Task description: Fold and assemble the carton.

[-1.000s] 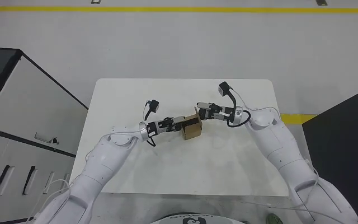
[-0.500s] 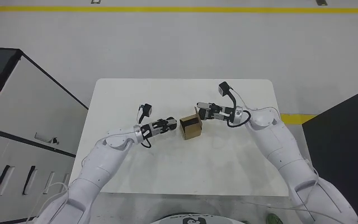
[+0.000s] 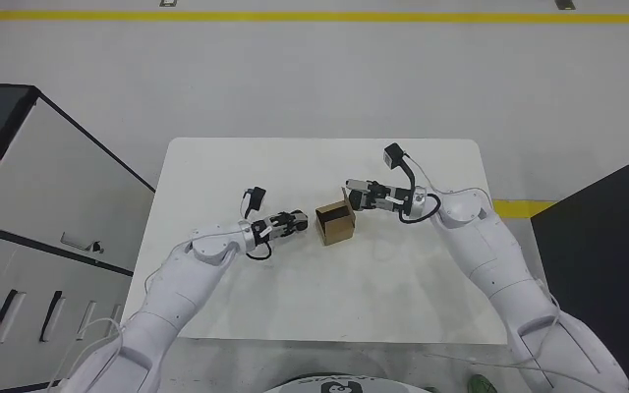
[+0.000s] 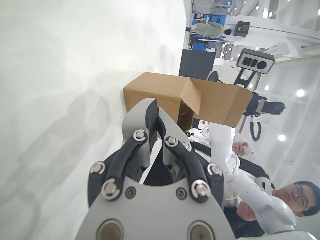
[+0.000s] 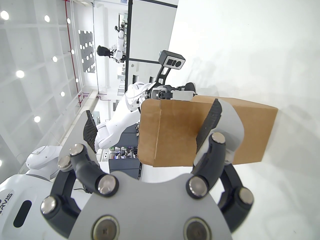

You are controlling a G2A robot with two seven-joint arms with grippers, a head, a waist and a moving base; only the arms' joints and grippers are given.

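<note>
The carton (image 3: pixel 336 224) stands between your claws: the left claw (image 4: pixel 155 111), closed and empty, just beside it; the right claw (image 3: pixel 352 194), spread wide, against its other side. Brace with the right one and push the loose flap (image 4: pixel 191 98) in squarely.

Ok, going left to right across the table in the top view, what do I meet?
Left gripper → carton → right gripper, which sits at the carton's right-hand edge.
</note>
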